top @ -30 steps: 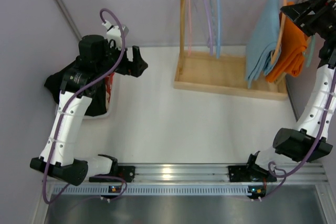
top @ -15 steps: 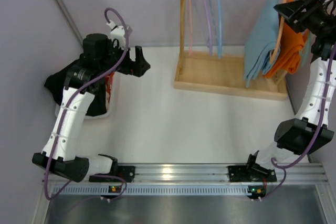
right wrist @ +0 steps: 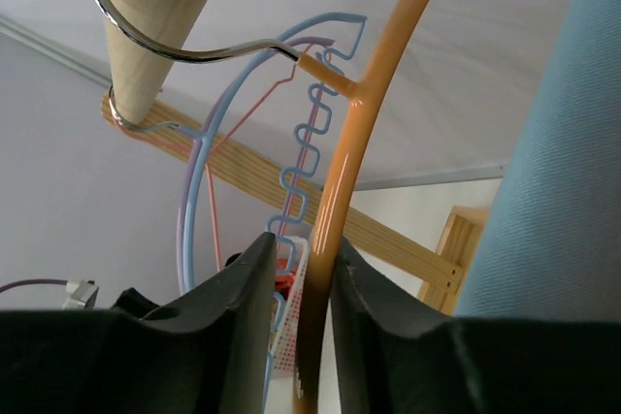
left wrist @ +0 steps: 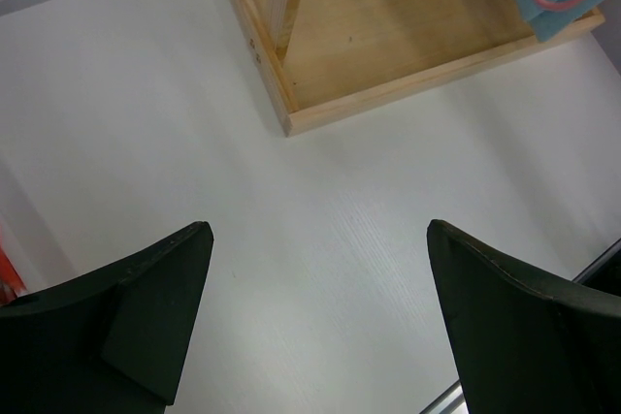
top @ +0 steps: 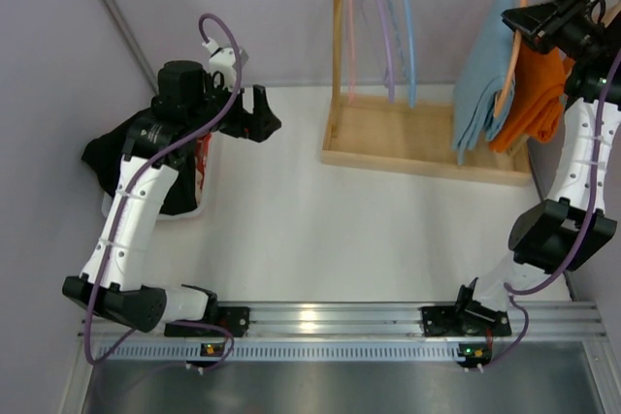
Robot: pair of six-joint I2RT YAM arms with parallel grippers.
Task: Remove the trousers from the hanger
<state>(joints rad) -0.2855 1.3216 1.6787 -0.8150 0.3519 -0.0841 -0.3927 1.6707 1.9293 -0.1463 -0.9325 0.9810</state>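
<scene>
Two arms are set at the near edge of the surface [top: 320, 230]. At the far left a black cloth heap [top: 102, 157] is seen, well apart from the job. The left tool [top: 260, 111] is held wide open with nothing in it, above bare surface and pointed toward the wooden rack [top: 417, 147]. It is likely held this way so that the cloth can be taken by it when needed.

On the rack's rod [right wrist: 155, 7], a pink hanger [top: 351, 36], a purple hanger [top: 385, 36] and a blue hanger [top: 406, 36] are hung bare. Further right the trousers [top: 485, 75] are found, hung on the hanger [right wrist: 342, 162], which is hooked on the rod.

The right tool [right wrist: 303, 249] is held high, and its fingers are set close around the hanger's orange arm, a little below the hook. One finger is pressed to it. A thin gap is seen at the other, so a firm hold cannot be told. This high spot is probably picked so the hanger can be steadied or lifted without the cloth being pinched.

A bright orange garment [top: 539, 94] is hung just beside the trousers on the right, so care is needed that only the blue cloth is pulled.
</scene>
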